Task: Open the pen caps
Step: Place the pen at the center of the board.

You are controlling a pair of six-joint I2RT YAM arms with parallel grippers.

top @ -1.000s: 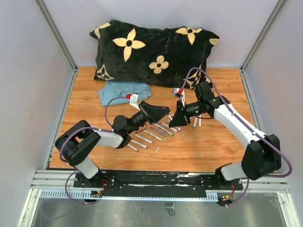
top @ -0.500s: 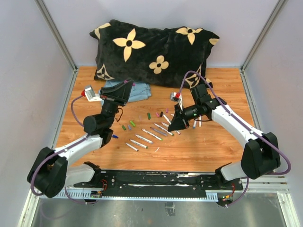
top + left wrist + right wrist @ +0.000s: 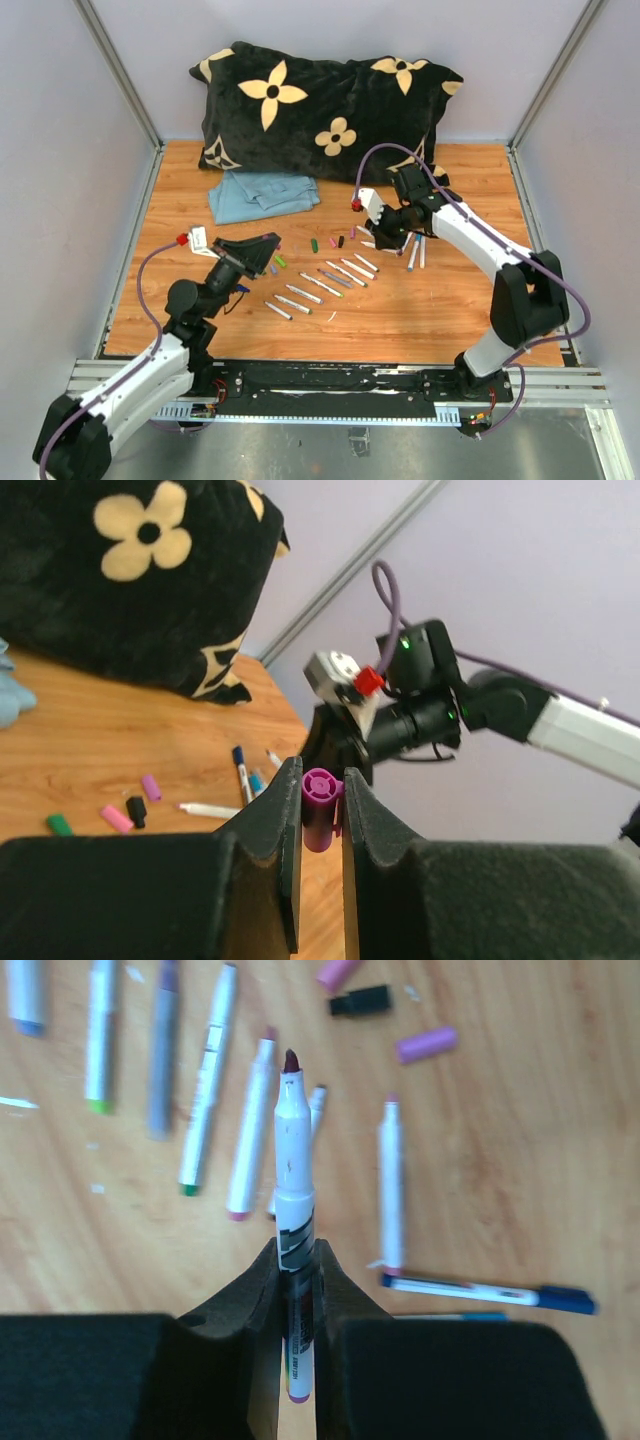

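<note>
Because the left claw (image 3: pixel 322 780) is clamped on a purple cap (image 3: pixel 318 805) only at the very tips of its jaws, and is lifted above the near left part of the desk (image 3: pixel 440 310), the nearest risk is a slip. If the jaws part at this height, the little cylinder will likely bounce and roll, either into the row of open pens (image 3: pixel 334 278) just beyond it or off toward the desk's edge. Bringing it low before letting go would avoid that.

Past the row lie the loose caps (image 3: pixel 313 244), green, pink, black and purple, scattered close together. A careless sweep through them would knock them among the barrels and make later sorting harder.

Farther back, the right claw (image 3: pixel 293 1260) is pinched shut on an uncapped pen (image 3: pixel 291 1150). It grips around the middle, so the front of the barrel sticks out with the dark tip bare. That overhang gives leverage: a bump against the desk could twist the pen in the jaws, and a tip dragged across the wood would leave ink.

Just beside this claw lies a pen with its blue cap (image 3: pixel 565 1300) on, so the job looks unfinished. Laying the held pen across it would hamper the next pick.

Farthest back, the blue cloth (image 3: pixel 262 192) and the black pillow (image 3: pixel 320 105) would stain if the bare tip swung that way.
</note>
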